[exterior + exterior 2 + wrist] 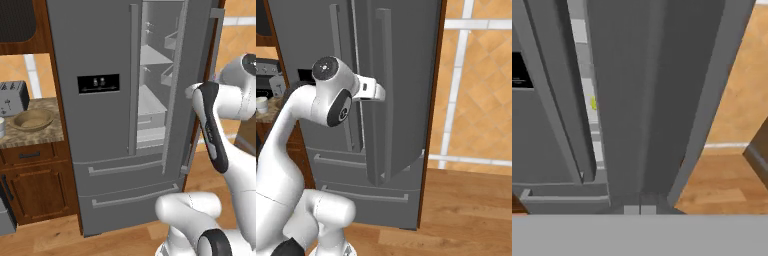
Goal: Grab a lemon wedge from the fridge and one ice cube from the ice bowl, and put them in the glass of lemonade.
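Progress is early: the fridge is being opened, its right door swung partway out, and nothing has been fetched yet. The gripper is shut, pressed close against the door's face in the hand view; whether the handle itself is gripped cannot be told. Through the gap between the doors, a speck of bright yellow is glimpsed in the hand view, judged to be the lemon wedge on a shelf inside. From the left base view the white shelves and door bins are seen, and nothing can be made out on them from that angle.

Over on the counter to the fridge's left, the ice bowl is seen beside the toaster; its contents cannot be made out. At the counter's near edge the glass is caught, its liquid too small to judge. Wedge, ice cube and both drops into the glass are all left to do.
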{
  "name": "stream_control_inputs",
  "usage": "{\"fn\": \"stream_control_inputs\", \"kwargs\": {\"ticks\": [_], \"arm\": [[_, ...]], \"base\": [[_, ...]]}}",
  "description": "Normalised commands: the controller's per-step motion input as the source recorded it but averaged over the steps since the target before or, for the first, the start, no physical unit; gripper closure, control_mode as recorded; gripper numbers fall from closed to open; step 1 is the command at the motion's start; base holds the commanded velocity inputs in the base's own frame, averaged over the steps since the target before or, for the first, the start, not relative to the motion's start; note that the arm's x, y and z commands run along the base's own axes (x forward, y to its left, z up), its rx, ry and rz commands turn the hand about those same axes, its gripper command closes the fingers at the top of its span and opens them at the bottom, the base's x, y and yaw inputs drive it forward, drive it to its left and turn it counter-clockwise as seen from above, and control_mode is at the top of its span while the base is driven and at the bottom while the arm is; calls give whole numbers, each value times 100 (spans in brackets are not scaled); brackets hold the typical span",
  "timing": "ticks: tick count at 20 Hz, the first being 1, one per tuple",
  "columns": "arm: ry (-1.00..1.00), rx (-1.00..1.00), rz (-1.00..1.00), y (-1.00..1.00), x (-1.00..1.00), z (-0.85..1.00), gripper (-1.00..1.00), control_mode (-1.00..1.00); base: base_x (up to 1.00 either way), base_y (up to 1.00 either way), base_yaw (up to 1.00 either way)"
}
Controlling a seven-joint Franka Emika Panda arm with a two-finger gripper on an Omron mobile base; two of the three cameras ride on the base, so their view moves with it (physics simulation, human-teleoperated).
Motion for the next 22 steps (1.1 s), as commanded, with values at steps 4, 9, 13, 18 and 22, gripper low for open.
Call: {"fn": "stream_control_inputs", "kwargs": {"ticks": [4,9,13,18,22], "arm": [[19,-20,0,99,50,0,100,-100],[3,-22,0,66,33,0,100,-100],[-5,-8,-3,31,11,-14,100,-100],[3,-13,-6,18,33,2,-100,-100],[12,-35,-3,1,43,9,-100,-100]], "base": [[0,0,0],[0,0,0],[0,0,0],[0,0,0],[0,0,0]]}}
